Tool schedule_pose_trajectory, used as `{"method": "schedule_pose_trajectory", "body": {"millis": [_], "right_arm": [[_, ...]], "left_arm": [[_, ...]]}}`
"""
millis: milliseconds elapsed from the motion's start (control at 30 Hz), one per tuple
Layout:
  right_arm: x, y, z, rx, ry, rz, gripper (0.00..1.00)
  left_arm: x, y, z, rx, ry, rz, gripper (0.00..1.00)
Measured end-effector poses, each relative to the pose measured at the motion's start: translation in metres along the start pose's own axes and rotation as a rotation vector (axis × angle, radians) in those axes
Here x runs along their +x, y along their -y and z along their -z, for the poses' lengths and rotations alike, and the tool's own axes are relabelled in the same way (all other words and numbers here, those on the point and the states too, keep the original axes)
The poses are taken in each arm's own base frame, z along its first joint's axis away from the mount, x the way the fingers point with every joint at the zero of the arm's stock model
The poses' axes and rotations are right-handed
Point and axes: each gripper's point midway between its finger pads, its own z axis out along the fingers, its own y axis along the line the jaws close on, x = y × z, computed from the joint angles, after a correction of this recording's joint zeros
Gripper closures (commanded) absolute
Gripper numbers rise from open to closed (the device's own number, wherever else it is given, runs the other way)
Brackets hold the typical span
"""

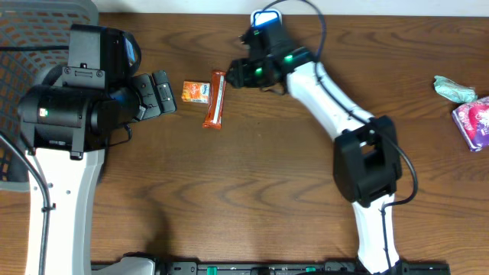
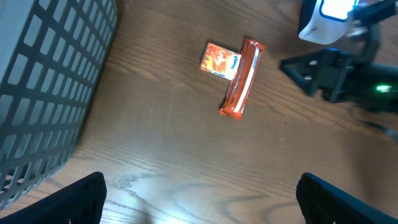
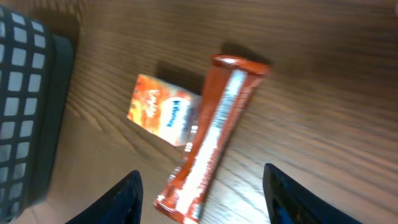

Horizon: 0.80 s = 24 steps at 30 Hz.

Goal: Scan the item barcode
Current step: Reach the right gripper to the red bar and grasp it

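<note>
Fingers of right gripper [image 3: 202,171]: apart, empty.
Fingers of left gripper [image 1: 163,92]: spread wide, empty.
Long orange foil-wrapped bar [image 1: 215,99]: flat near tabletop's far edge, just beside right fingers.
Long axis: far-to-near, slightly slanted.
Nearer arm: right.

Dark brown wood-grain tabletop [image 1: 252,176]. Toward the far middle: long orange-red foil-wrapped bar [image 1: 215,101], pale stripe down its length, lying flat and a little askew. Just left of its upper half: small square orange packet [image 1: 195,92] with a blue mark, flat, one edge against the bar. At the left edge: grey plastic lattice basket [image 1: 23,30], well apart from both. At the right edge: crumpled pale green wrapper [image 1: 454,89]; just beside it, pink-purple printed pouch [image 1: 474,122], partly cut off by the frame.
</note>
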Motion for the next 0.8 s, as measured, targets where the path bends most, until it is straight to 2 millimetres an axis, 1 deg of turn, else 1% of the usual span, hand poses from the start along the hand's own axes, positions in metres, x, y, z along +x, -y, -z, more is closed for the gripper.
{"method": "schedule_pose_trajectory", "body": {"millis": [100, 200, 267, 300, 367, 467, 533, 700, 800], "right_arm": [[0.005, -0.02, -0.013, 0.013, 0.025, 0.006, 0.43], [0.016, -0.034, -0.035, 0.015, 0.027, 0.004, 0.43], [0.03, -0.035, -0.052, 0.027, 0.0, 0.009, 0.45], [0.037, -0.033, -0.06, 0.036, -0.017, 0.014, 0.49], [0.053, -0.023, -0.073, 0.075, -0.057, 0.034, 0.51], [0.065, -0.008, -0.076, 0.157, -0.083, 0.049, 0.48], [0.066, 0.0, -0.075, 0.212, -0.08, 0.071, 0.46], [0.075, 0.006, -0.074, 0.319, -0.085, 0.154, 0.48], [0.081, 0.014, -0.069, 0.411, -0.091, 0.188, 0.5]], "left_arm": [[0.0, 0.0, 0.0, 0.0, 0.0, 0.0, 0.02], [0.0, 0.0, 0.0, 0.0, 0.0, 0.0, 0.02], [0.0, 0.0, 0.0, 0.0, 0.0, 0.0, 0.02], [0.0, 0.0, 0.0, 0.0, 0.0, 0.0, 0.02], [0.0, 0.0, 0.0, 0.0, 0.0, 0.0, 0.02], [0.0, 0.0, 0.0, 0.0, 0.0, 0.0, 0.02], [0.0, 0.0, 0.0, 0.0, 0.0, 0.0, 0.02], [0.0, 0.0, 0.0, 0.0, 0.0, 0.0, 0.02], [0.0, 0.0, 0.0, 0.0, 0.0, 0.0, 0.02]]}}
